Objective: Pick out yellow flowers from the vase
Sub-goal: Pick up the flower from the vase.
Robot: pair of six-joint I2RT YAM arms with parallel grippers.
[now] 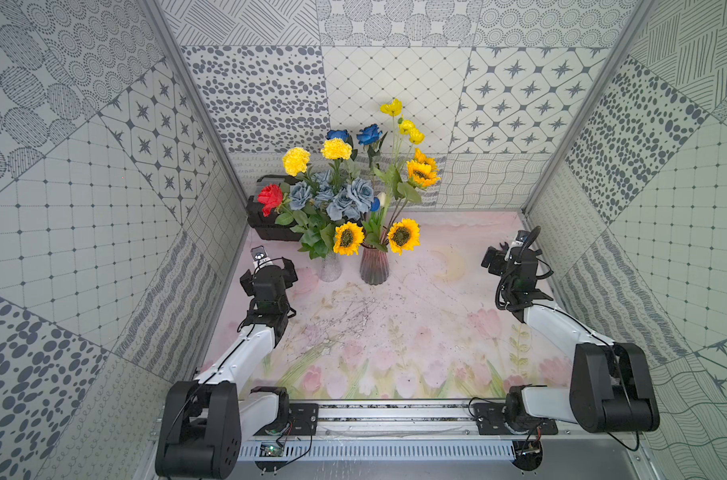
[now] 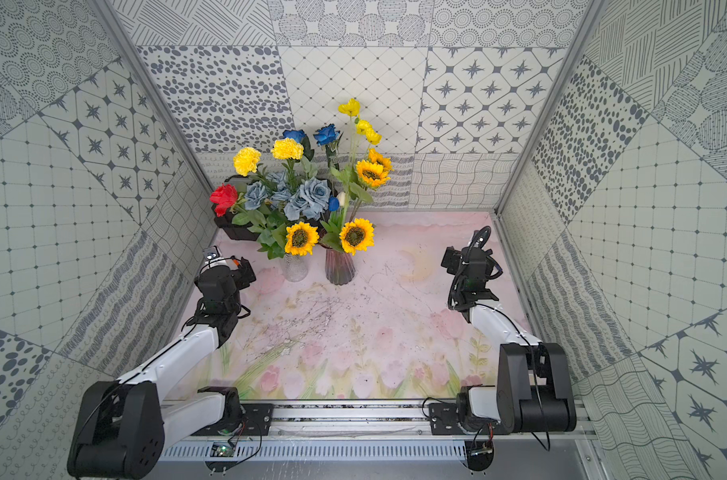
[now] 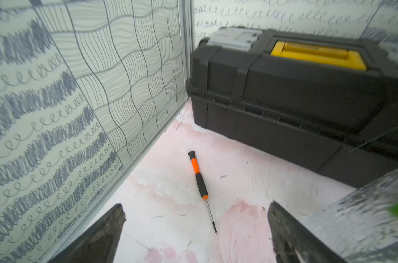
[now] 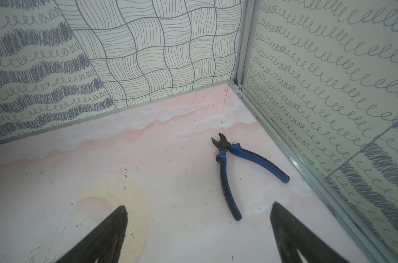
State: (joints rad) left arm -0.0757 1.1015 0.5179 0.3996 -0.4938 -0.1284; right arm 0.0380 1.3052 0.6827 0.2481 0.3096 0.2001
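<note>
A pink table (image 1: 395,332) printed with flowers stands inside patterned walls, seen from above.

At the left, the left gripper (image 3: 196,205) points toward the back left corner. Its fingers (image 3: 107,227) are spread wide and hold nothing. Under it, the left wrist view shows a small screwdriver (image 3: 198,175) with an orange and black handle lying on the table. Behind that, a black toolbox (image 3: 284,95) with a yellow handle sits in the corner.

Just right of this gripper stands a clear glass vase (image 1: 330,268), with a purple ribbed vase (image 1: 374,268) just beside it. The yellow flowers (image 1: 347,237) stand in these two vases at the back middle of the table. They are two ruffled blooms up high, sunflowers low in front and higher at the right, and small blooms on the tallest stems. Mixed among them are a red flower (image 1: 269,198), grey-blue roses (image 1: 345,199) and deep blue roses (image 1: 369,134). Which stem goes into which vase cannot always be told.

At the right edge, well apart from the vases, the right gripper (image 4: 198,205) has its fingers wide apart and empty. Ahead of it, blue-handled pliers (image 4: 260,162) lie on the table near the back right corner.
</note>
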